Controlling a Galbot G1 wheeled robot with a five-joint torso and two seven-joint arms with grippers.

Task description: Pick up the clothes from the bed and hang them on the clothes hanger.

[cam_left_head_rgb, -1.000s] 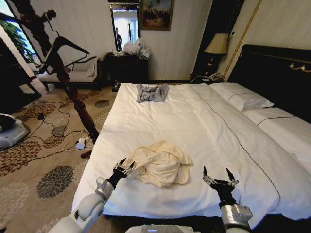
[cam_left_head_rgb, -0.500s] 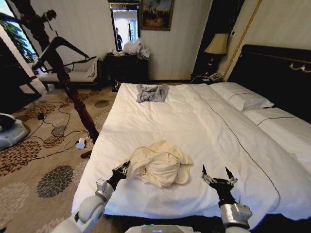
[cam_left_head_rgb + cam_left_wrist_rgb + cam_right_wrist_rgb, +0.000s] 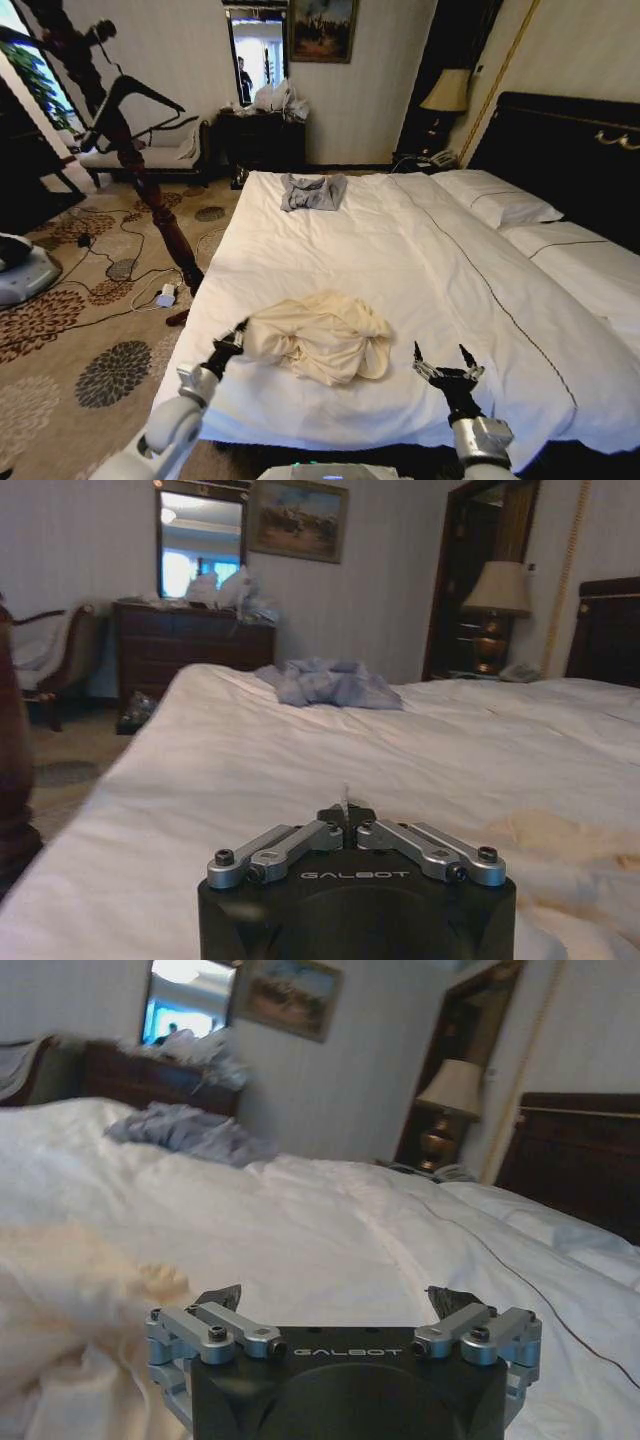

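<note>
The cream clothes [image 3: 322,337] lie crumpled on the near end of the white bed [image 3: 400,250]. My left gripper [image 3: 229,342] is at their left edge, shut on a stretched corner of the fabric; in the left wrist view its fingers [image 3: 347,818] are pressed together, with the clothes [image 3: 570,832] off to the side. To the right of the pile my right gripper [image 3: 440,362] hovers open just above the sheet, empty; its wrist view shows it [image 3: 335,1300] beside the clothes [image 3: 70,1290]. A black clothes hanger [image 3: 150,92] hangs far left on the coat stand.
A small grey garment [image 3: 312,191] lies at the bed's far end. The dark wooden coat stand [image 3: 160,215] leans by the bed's left side, over cables on the patterned carpet. White pillows [image 3: 495,197] and the black headboard [image 3: 570,150] are at the right.
My left gripper has closed on the clothes' left edge and drawn it leftward, stretching the pile. My right gripper has dropped back slightly and stays open.
</note>
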